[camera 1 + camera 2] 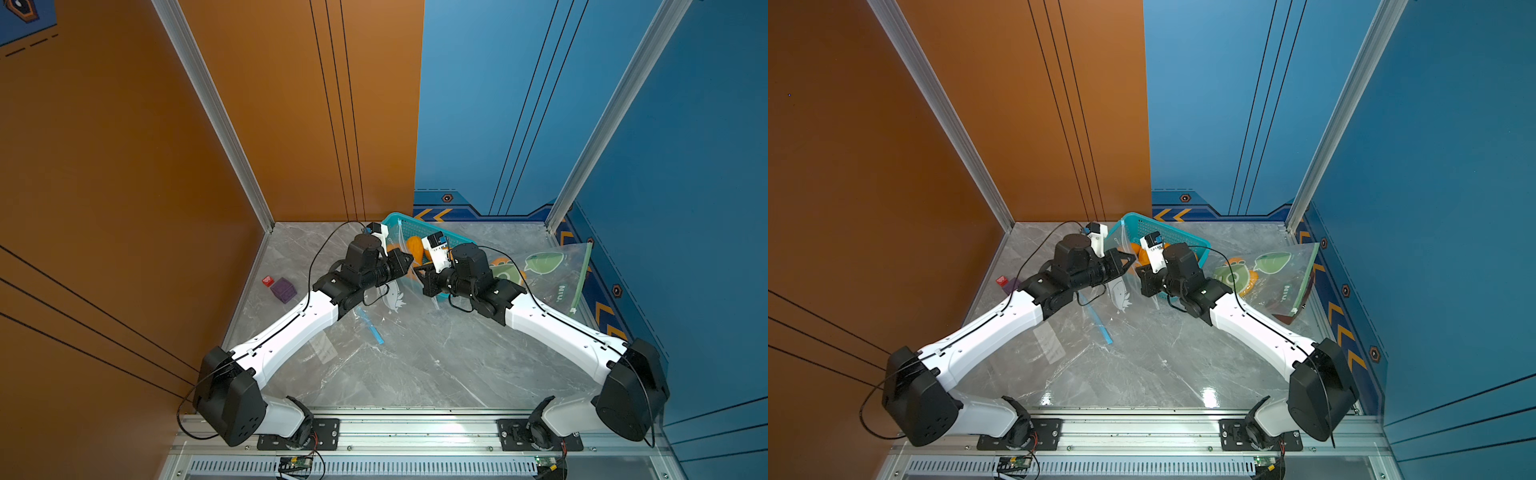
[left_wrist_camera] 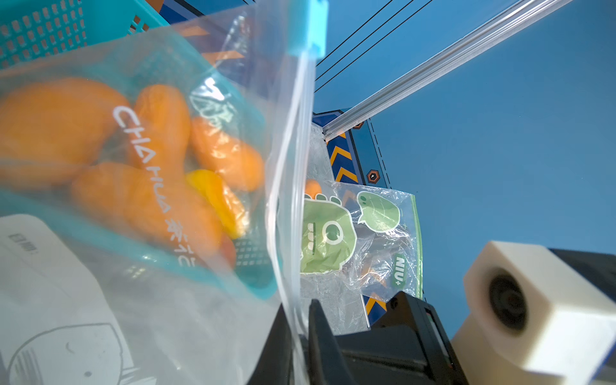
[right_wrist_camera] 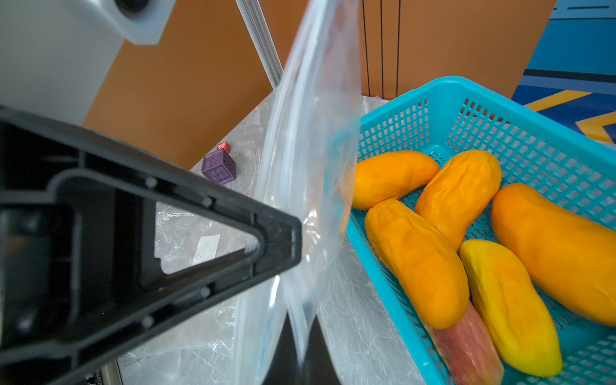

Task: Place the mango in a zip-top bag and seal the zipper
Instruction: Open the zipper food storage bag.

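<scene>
Grey marble tabletop [image 1: 436, 365] — teal basket [image 1: 419, 228], purple cube [image 1: 283, 289], red block [image 1: 268, 281], dinosaur-print bag [image 1: 544, 266], flat clear bag [image 1: 328, 349] on it.

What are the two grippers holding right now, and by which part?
Both pinch the clear bag: left gripper on its zipper strip, right gripper on its edge.

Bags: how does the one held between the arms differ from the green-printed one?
The held bag hangs upright, pinched by the left end effector and right end effector; the green-print bag lies on the table. The held bag has a blue slider; the green-print bag has a green zipper. Both are clear plastic.
</scene>
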Robot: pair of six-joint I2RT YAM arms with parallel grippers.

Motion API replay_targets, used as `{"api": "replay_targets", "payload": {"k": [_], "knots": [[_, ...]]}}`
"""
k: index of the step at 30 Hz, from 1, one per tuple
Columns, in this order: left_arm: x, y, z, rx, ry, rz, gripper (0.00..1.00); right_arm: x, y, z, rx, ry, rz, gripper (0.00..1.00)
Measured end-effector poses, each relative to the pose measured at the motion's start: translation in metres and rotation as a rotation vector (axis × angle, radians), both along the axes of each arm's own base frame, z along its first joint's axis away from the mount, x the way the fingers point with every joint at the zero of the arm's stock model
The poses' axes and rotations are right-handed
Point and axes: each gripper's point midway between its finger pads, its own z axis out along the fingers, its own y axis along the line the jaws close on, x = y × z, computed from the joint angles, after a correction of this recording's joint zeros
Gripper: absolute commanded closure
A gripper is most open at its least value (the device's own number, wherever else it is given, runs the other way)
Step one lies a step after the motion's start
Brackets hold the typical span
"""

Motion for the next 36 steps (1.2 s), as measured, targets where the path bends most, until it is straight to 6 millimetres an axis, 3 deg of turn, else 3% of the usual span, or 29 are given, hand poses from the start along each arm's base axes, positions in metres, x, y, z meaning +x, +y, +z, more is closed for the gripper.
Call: {"api": "replay_targets", "payload": {"k": [6,11,18,23,29,34,36], "knots": [[0.002,0.002,-0.004,0.002,0.002,0.007,0.85,0.001,0.000,0.000,0.016,0.018,-0.016,1.00],[0.002,0.003,-0.006,0.001,0.005,0.009,0.67,0.001,0.000,0.000,0.029,0.029,-0.023,1.00],[0.001,0.002,-0.008,0.001,0.004,0.004,0.65,0.002,0.001,-0.001,0.034,0.033,-0.025,1.00],[-0.001,0.000,-0.007,-0.005,-0.001,-0.015,0.48,0.004,0.003,-0.001,0.036,0.036,-0.027,1.00],[-0.011,0.001,-0.010,-0.004,-0.001,-0.043,0.49,0.007,0.005,0.004,0.043,0.027,-0.027,1.00],[-0.015,0.003,-0.013,0.001,0.001,-0.050,0.65,0.007,0.006,0.007,0.048,0.022,-0.026,1.00],[-0.015,0.003,-0.014,0.001,0.005,-0.048,0.66,0.007,0.006,0.007,0.048,0.022,-0.025,1.00]]}}
